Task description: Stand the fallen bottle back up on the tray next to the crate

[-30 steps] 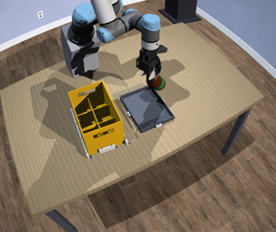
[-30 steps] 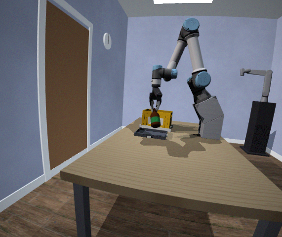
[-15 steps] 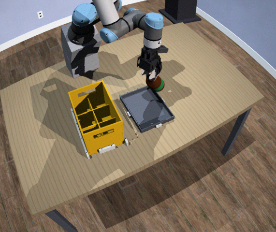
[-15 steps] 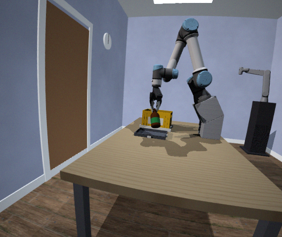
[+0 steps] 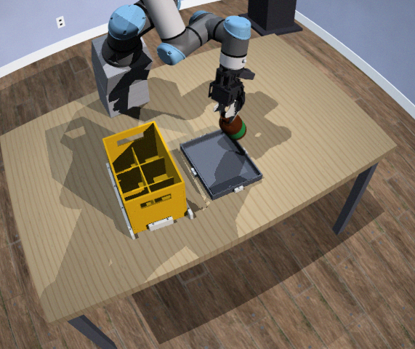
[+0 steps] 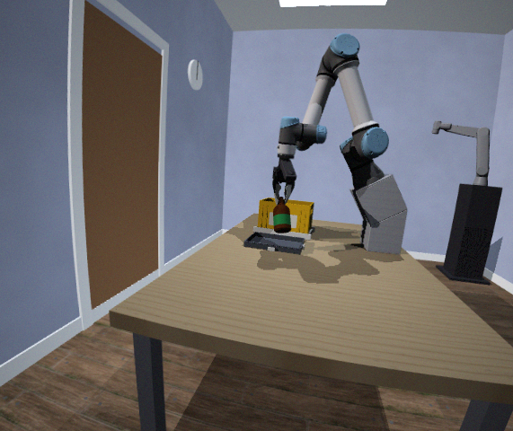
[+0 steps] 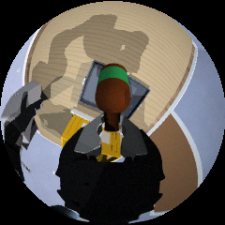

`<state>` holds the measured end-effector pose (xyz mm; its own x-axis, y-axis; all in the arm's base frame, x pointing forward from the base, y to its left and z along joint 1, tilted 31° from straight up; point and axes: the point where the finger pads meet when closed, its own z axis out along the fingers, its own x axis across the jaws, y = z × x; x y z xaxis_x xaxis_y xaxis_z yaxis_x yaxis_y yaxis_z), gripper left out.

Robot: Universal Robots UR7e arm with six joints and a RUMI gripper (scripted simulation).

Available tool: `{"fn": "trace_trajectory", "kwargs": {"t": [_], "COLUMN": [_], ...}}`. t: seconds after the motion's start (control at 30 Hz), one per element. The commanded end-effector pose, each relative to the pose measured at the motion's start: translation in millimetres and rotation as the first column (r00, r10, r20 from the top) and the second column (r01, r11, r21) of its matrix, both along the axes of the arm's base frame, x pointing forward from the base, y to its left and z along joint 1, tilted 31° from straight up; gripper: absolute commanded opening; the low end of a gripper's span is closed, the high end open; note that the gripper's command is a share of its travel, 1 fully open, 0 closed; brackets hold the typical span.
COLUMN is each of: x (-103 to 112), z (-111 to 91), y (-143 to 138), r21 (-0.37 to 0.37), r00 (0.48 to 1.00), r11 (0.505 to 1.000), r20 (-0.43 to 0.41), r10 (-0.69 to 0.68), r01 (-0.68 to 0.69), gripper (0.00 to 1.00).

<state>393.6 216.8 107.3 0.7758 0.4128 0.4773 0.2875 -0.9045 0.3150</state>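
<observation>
The brown bottle (image 5: 230,126) (image 6: 281,211) (image 7: 112,96) with a green band hangs neck up in my gripper (image 5: 229,117) (image 6: 281,200) (image 7: 112,113). My gripper is shut on its neck. The bottle leans, its base swung out toward the exterior camera. It is held in the air, clear of the grey tray (image 5: 203,158) (image 6: 265,241) (image 7: 88,89), near the tray's back corner in the top view. The tray lies flat and nothing stands in it. The yellow crate (image 5: 158,208) (image 6: 309,215) (image 7: 72,131) stands upright beside the tray.
White brackets (image 5: 160,223) sit along the crate's foot, and small white clips (image 5: 238,188) sit at the tray's edges. A narrow gap separates crate and tray. The arm's grey pedestal (image 5: 124,86) (image 6: 384,227) stands behind the crate in the top view.
</observation>
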Motion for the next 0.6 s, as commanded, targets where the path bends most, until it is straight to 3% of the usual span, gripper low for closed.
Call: {"fn": "trace_trajectory", "kwargs": {"t": [0.0,0.57], "x": [0.2,0.2], "z": [0.8,1.0], "y": [0.4,0.5], "r21": [-0.009,-0.013], "r00": [1.0,1.0], "r11": [1.0,1.0], "r20": [0.008,0.011], "r10": [-0.006,-0.008], "r01": [0.006,0.009], "gripper": [0.0,0.0]}}
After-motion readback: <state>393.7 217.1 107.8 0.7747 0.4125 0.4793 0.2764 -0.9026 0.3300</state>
